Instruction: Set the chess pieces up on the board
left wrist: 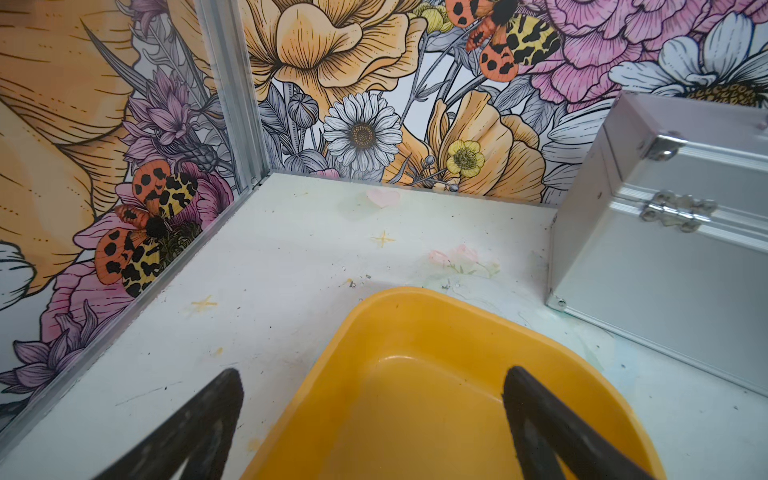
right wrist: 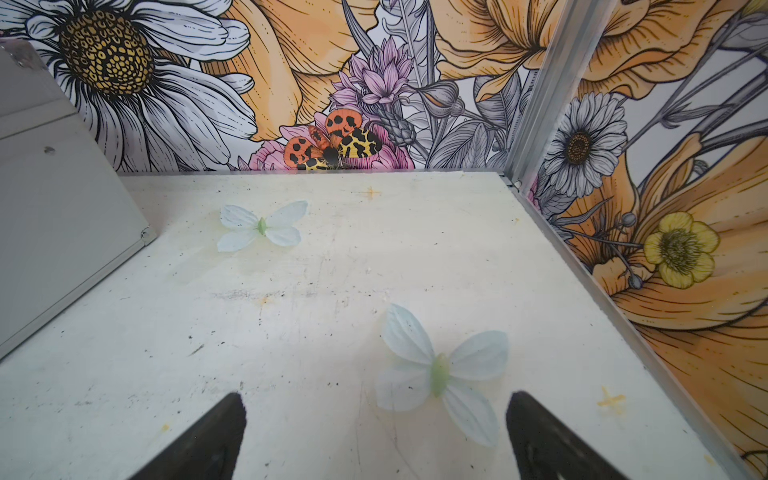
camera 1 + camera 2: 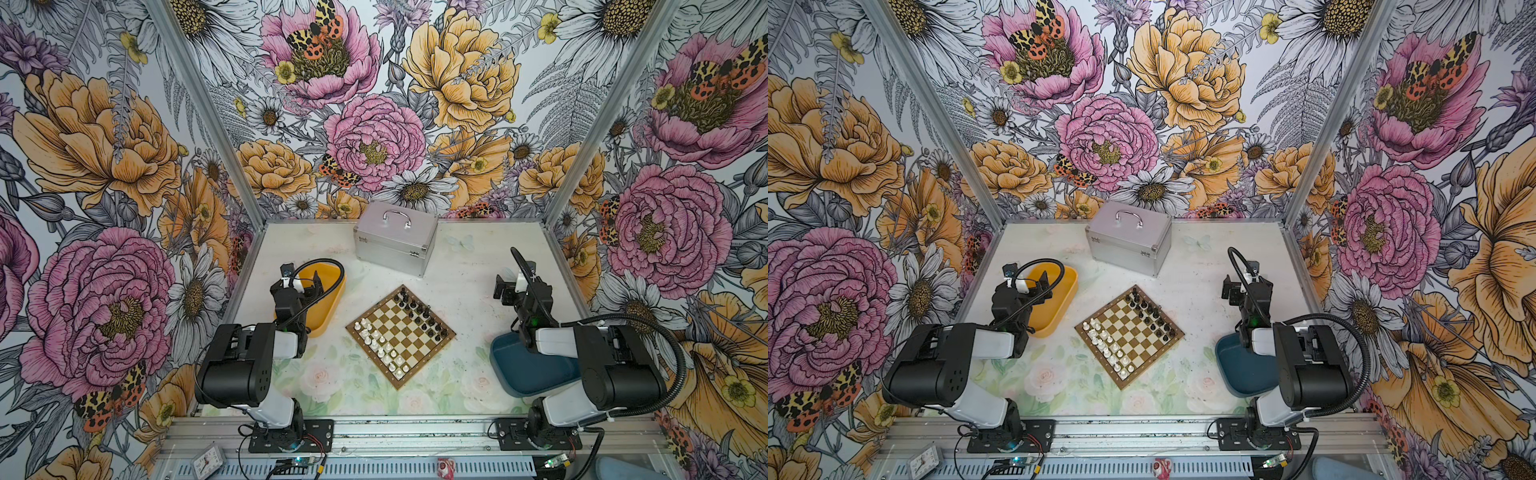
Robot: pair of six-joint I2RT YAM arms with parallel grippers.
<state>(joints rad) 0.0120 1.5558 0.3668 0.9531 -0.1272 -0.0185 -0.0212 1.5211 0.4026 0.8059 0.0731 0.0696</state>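
1. Right now my left gripper (image 1: 372, 374) has its jaws spread fully wide with nothing between them. One finger (image 1: 199, 419) hangs over bare table, the other over the inside of the yellow tray (image 1: 415, 316), so I straddle its rim without touching it.
2. My right gripper (image 2: 374, 397) is spread just as wide and also holds nothing. It hangs over the white table (image 2: 291, 291), with a printed butterfly (image 2: 440, 370) just beside one finger.
3. In both top views the board (image 3: 401, 336) lies at the table's centre, turned like a diamond. It is at 4 o'clock from my left gripper (image 3: 301, 286) and at 8 o'clock from my right gripper (image 3: 505, 286), well apart from both.
4. White chess pieces (image 3: 380, 347) stand in two rows along the board's 7 o'clock side. Black chess pieces (image 3: 424, 311) stand along its 1 o'clock side, and the middle squares are bare.
5. Edges: the silver case (image 3: 392, 245) stands at 12 o'clock from the board. The side walls close me in at 9 and 3 o'clock.
6. Open room: bare table lies between each gripper and the board. The teal tray (image 3: 528, 374) sits at 4 o'clock from the board, under my right arm.
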